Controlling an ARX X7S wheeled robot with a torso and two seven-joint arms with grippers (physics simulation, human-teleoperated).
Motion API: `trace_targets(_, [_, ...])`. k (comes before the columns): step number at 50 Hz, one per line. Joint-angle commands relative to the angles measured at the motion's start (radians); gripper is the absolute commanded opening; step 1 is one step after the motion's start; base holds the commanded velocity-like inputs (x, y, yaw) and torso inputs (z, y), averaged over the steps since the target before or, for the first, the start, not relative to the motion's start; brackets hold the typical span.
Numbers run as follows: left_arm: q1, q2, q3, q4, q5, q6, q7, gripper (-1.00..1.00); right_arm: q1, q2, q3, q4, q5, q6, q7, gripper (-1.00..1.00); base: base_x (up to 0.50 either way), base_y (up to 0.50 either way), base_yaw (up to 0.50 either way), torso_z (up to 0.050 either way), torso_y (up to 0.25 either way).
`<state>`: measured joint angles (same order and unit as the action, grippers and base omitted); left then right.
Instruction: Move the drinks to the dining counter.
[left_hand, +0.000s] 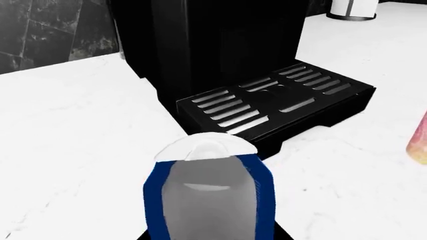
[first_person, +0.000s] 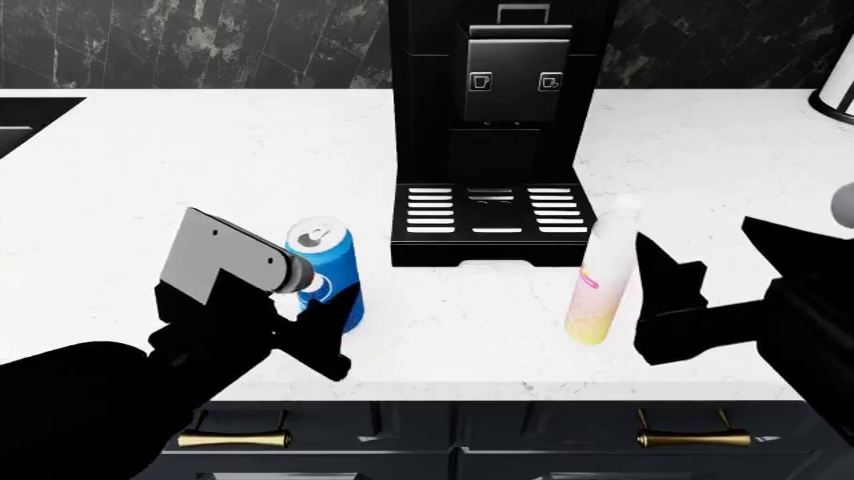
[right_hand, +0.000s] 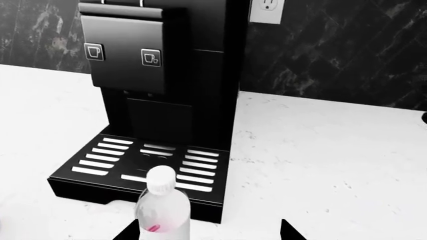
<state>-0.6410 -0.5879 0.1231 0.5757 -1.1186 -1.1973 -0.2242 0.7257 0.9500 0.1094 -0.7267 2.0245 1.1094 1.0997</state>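
My left gripper (first_person: 324, 318) sits nearest, its black fingers (first_person: 340, 302) closing around the glossy blue cola can (first_person: 328, 270) on the marbled white counter (first_person: 174, 170); no lettering is readable. My right gripper (first_person: 657, 300) has its fingers spread beside the white bottle (first_person: 598, 275) with the pink-to-yellow label. Behind stands a boxy black coffee machine (first_person: 494, 90) bearing 2 cup icons and a slotted drip tray (first_person: 491, 212).

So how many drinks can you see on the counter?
2. The blue can stands left of the coffee machine, the white bottle right of it. More may be hidden.
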Motion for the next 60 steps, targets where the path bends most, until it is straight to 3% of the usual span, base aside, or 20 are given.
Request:
trace_targets(1, [0.004,-0.008,0.008,-0.002,0.042,0.026,-0.005,-1.00,-0.029,0.005,0.022,-0.010,-0.007,-0.004,-0.010,1.00,0.00,0.00,0.00,0.000,0.000])
trace_targets(11, [0.030,-0.022,-0.055,0.032,0.019,0.044,-0.051,-1.00,-0.025,0.011,0.017,-0.010,-0.002,-0.009,-0.009,1.00,0.00,0.00,0.00,0.000,0.000])
trace_targets(22, [-0.001,-0.006,-0.248,0.148,-0.072,0.095,-0.216,-1.00,-0.007,0.011,-0.009,-0.010,0.008,-0.014,-0.005,1.00,0.00,0.00,0.00,0.000,0.000])
trace_targets(38, [0.007,-0.006,-0.229,0.135,-0.056,0.106,-0.209,-1.00,-0.064,0.043,0.061,-0.059,0.095,-0.051,-0.021,1.00,0.00,0.00,0.00,0.000,0.001])
trace_targets(60, [-0.025,-0.019,-0.230,0.187,-0.128,0.088,-0.252,-1.00,0.005,-0.110,-0.109,0.080,-0.156,0.059,-0.130,1.00,0.00,0.00,0.00,0.000,0.000])
